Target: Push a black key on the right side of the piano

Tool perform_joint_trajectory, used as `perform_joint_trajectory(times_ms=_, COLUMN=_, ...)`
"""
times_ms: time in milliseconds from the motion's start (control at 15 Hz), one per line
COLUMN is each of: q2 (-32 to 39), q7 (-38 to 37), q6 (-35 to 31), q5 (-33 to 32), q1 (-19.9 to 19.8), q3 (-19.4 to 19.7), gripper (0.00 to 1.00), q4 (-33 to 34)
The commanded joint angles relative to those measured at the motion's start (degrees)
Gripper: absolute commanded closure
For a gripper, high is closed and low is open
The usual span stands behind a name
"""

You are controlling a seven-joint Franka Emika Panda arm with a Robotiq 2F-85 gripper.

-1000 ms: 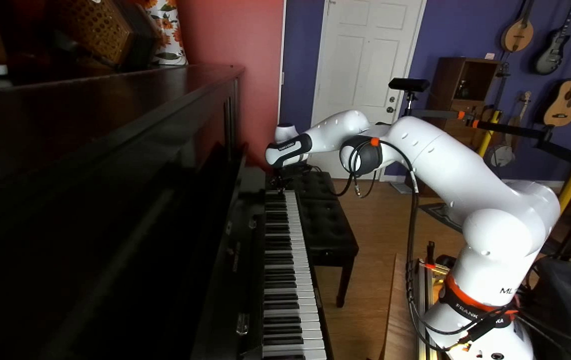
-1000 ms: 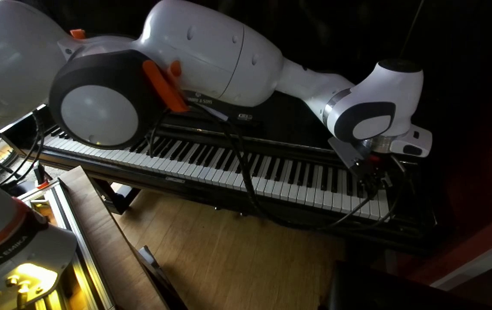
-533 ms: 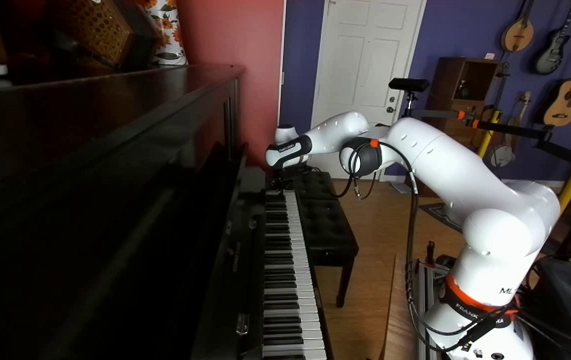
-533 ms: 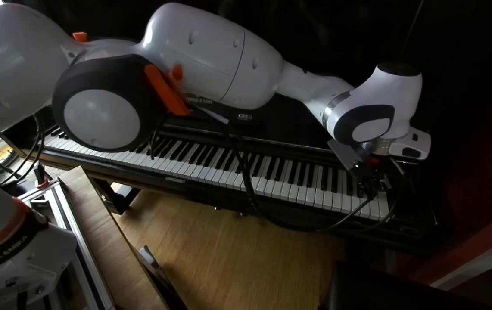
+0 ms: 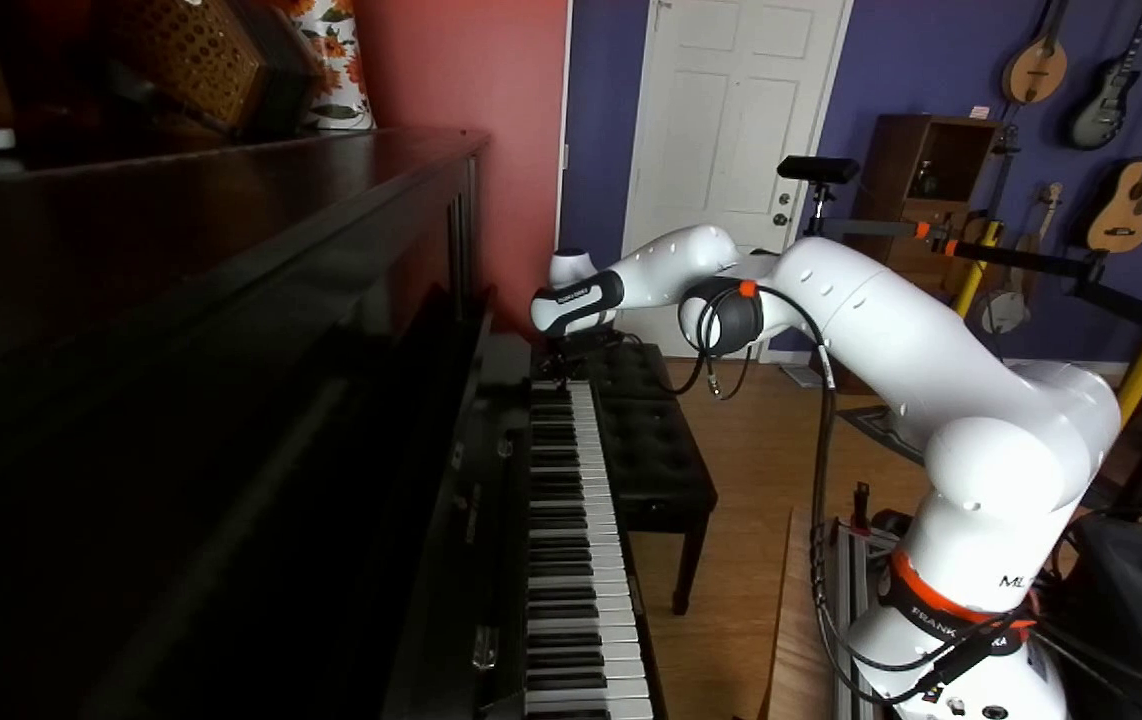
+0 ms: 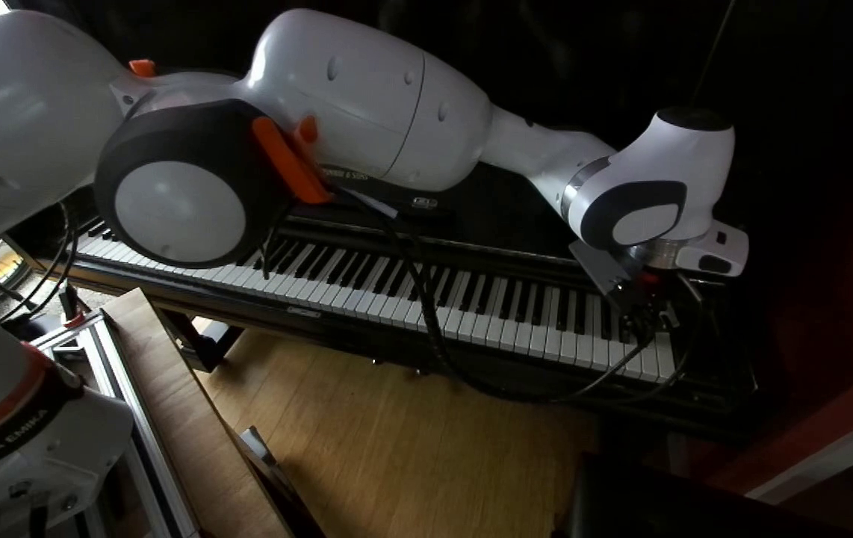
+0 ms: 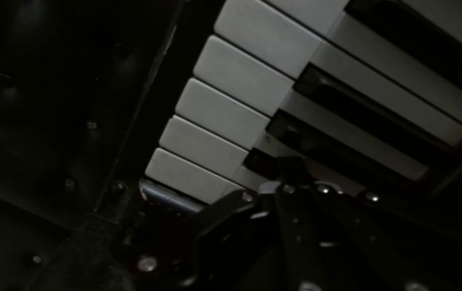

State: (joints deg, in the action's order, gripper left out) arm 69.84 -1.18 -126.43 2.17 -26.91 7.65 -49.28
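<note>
The dark glossy upright piano (image 5: 421,230) runs along the left in an exterior view and shows its key row (image 6: 471,325) in an exterior view. My gripper (image 5: 561,372) is at the far end of the keys there. It also shows over the right end of the keys in an exterior view (image 6: 648,321). In the wrist view my gripper (image 7: 292,169) looks shut and empty, its dark fingertips together. They overlap the end-most black key (image 7: 260,163), hiding most of it. Whether they touch it I cannot tell. Another black key (image 7: 336,151) lies beside it.
A black padded bench (image 5: 651,450) stands beside the keys. The piano's end block (image 7: 170,196) borders the last white key. A cable (image 6: 434,336) hangs from the arm in front of the keys. A red wall (image 6: 845,403) is near the piano's right end.
The arm's elbow and wrist have sunk slightly, mostly between the two earlier moments. The gripper stays over the same end of the keys. The yellow glow at the arm's base has gone out.
</note>
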Motion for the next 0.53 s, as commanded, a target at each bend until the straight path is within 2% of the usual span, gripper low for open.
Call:
perform_joint_trajectory(times_ms=0, q2=1.1, q7=-0.4, q6=1.5, q5=0.6, q1=-0.6, q3=-0.3, gripper=1.00, q4=2.9)
perform_joint_trajectory(times_ms=333, q2=-0.4, q7=-0.2, q6=1.6, q5=0.4, q1=-0.5, q3=-0.2, gripper=1.00, q4=3.6)
perform_joint_trajectory(times_ms=467, q2=-1.0, q7=0.2, q6=2.3, q5=0.4, q1=-0.5, q3=-0.3, gripper=0.72, q4=3.8)
